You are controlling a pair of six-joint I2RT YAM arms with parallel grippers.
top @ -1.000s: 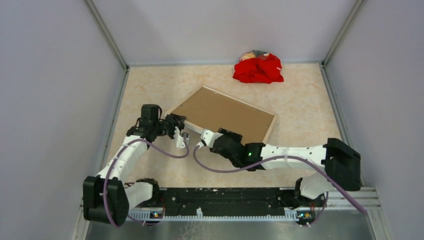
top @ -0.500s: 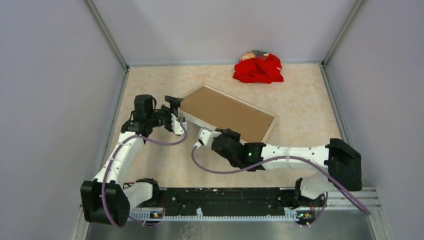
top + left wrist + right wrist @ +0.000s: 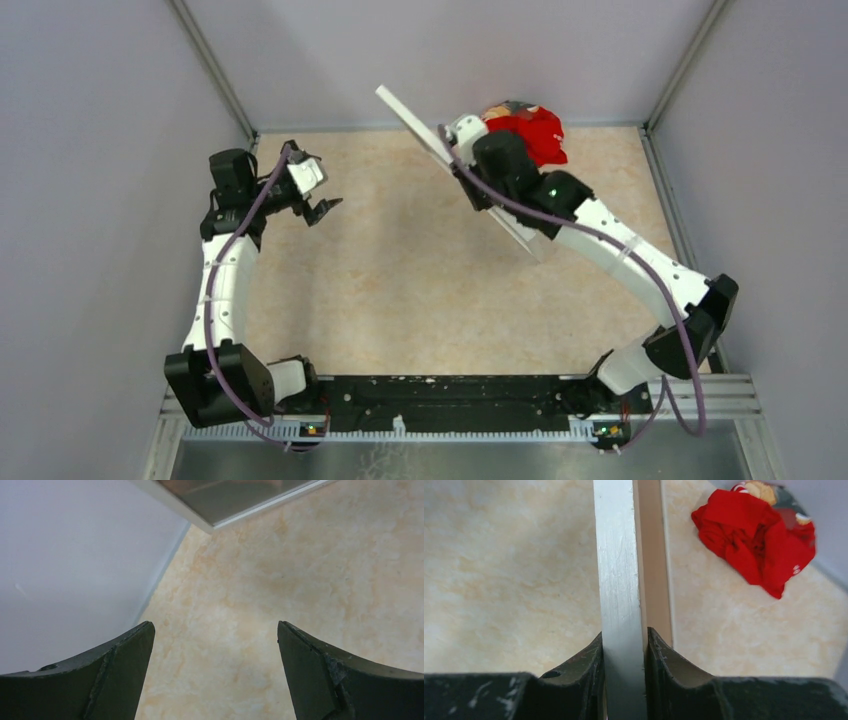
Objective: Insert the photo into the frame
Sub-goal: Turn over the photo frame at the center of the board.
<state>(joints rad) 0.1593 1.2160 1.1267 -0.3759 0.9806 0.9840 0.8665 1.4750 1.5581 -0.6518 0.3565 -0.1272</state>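
The frame (image 3: 408, 116) stands on edge above the far side of the counter (image 3: 400, 300), tilted, its white rail clamped in the right hand (image 3: 624, 645), with the brown board (image 3: 651, 555) against its back. The left wrist view catches one corner of its front, a greyish pane; whether that is the photo or bare glass cannot be told. No loose photo shows anywhere, so the loading cannot be judged done or pending. The left hand (image 3: 322, 190) hangs released and empty near the left wall. A red cloth (image 3: 530, 135) lies behind.
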